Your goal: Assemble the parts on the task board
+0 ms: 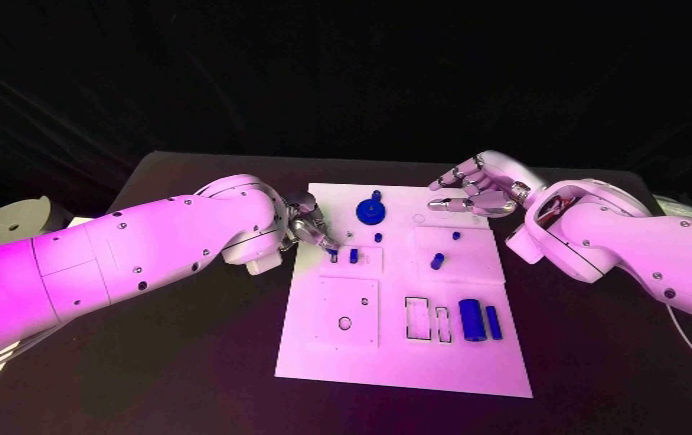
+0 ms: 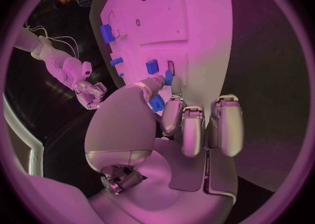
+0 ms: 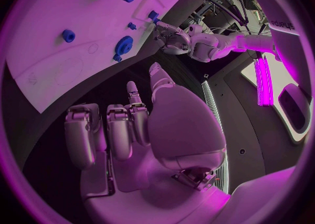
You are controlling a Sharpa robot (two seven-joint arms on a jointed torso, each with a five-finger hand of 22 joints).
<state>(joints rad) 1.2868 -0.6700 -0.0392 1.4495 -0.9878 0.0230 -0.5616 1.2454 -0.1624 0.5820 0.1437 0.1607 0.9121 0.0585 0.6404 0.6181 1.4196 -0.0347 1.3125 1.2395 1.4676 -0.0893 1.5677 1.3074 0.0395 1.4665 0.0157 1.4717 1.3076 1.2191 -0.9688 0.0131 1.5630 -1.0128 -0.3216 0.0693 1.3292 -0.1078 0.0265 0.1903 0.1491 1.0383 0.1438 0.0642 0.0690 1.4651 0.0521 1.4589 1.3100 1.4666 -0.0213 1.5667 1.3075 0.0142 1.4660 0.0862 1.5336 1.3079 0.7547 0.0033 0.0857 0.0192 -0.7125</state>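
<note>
Your left hand [image 1: 306, 225] is down at the far-left part of the white rectangular task board [image 1: 404, 355], its fingers [image 2: 190, 126] curled inward just beside a small blue block-shaped part [image 1: 353, 254] standing on the board; from the left wrist view you cannot tell whether the fingertips actually pinch a piece, since a blue bit shows right against them. Your right hand [image 1: 483, 190] hovers off the board's far-right corner with fingers apart, holding nothing. Further from both sets of fingers lie a round blue gear-like part [image 1: 372, 211], a blue cylinder [image 1: 470, 320] and a slimmer blue bar [image 1: 493, 322]. You seem to be seating a small piece; next, confirm the grip, then press it squarely into its recess.
</note>
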